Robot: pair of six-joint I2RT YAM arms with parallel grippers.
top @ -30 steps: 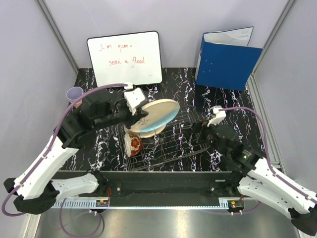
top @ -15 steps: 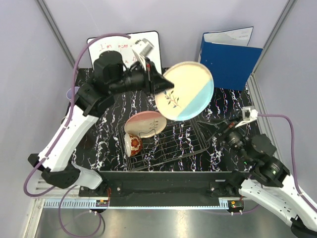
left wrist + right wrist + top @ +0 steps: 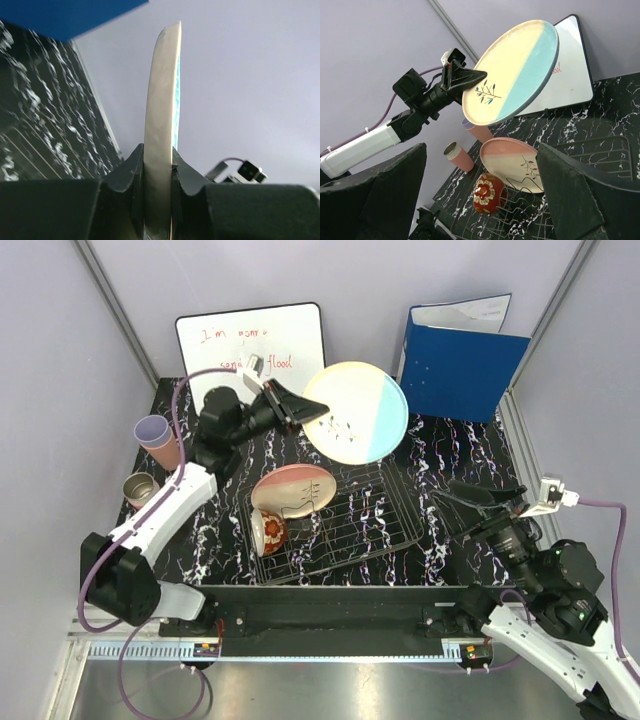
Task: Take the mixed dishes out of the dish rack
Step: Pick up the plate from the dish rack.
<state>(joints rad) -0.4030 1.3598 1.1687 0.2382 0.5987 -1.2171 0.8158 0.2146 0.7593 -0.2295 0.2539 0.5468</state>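
My left gripper [image 3: 316,412] is shut on the rim of a round cream plate with a pale blue part and a twig drawing [image 3: 358,412]. It holds the plate in the air behind the dish rack [image 3: 375,530], tilted towards the camera. In the left wrist view the plate [image 3: 161,100] stands edge-on between the fingers [image 3: 131,172]. A second, cream-pink plate [image 3: 292,490] leans in the rack's left end, with a small red-brown and cream bowl [image 3: 270,532] in front of it. My right gripper [image 3: 478,502] is open and empty, raised to the right of the rack. Its view shows both plates [image 3: 516,70] [image 3: 517,165] and the bowl [image 3: 489,192].
A lavender-rimmed pink tumbler [image 3: 157,437] and a pink tumbler [image 3: 140,488] stand on the table at the far left. A white board [image 3: 252,355] leans on the back wall. A blue folder [image 3: 458,362] stands at the back right, just right of the held plate.
My left gripper lifted the cream-and-blue plate out of the rack, swung it up high, then moved it back and lower. My right arm pulled back to the right and rose.
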